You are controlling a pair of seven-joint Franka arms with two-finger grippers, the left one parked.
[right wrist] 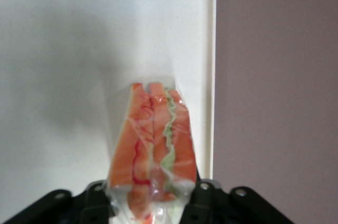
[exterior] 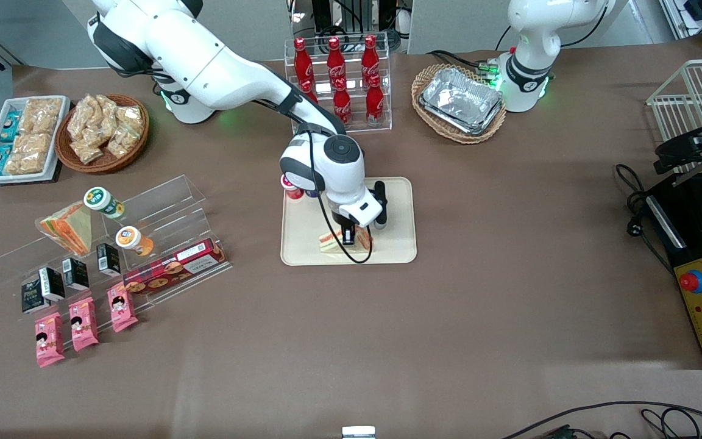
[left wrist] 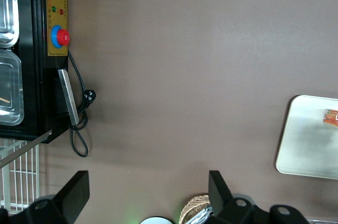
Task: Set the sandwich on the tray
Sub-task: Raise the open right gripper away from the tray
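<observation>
The hand (exterior: 351,235) is letting go of the sandwich (right wrist: 153,145) on the tray (exterior: 397,244); light, soft and slippery-wrapped, it wants a gentle grip.

White arm (exterior: 217,67) — black joints; gripper (exterior: 349,239).

- The sandwich (exterior: 343,241) (right wrist: 153,139), a clear-wrapped wedge showing orange-red and green filling stripes, is sitting on the tray at the part nearest the front camera, just beside the rim, with the gripper (exterior: 348,235) opening around it.
- The tray (exterior: 395,244) (right wrist: 63,49) (left wrist: 306,145), flat, cream-beige, rectangular with rounded corners and a low rim, is lying mid-table.
</observation>
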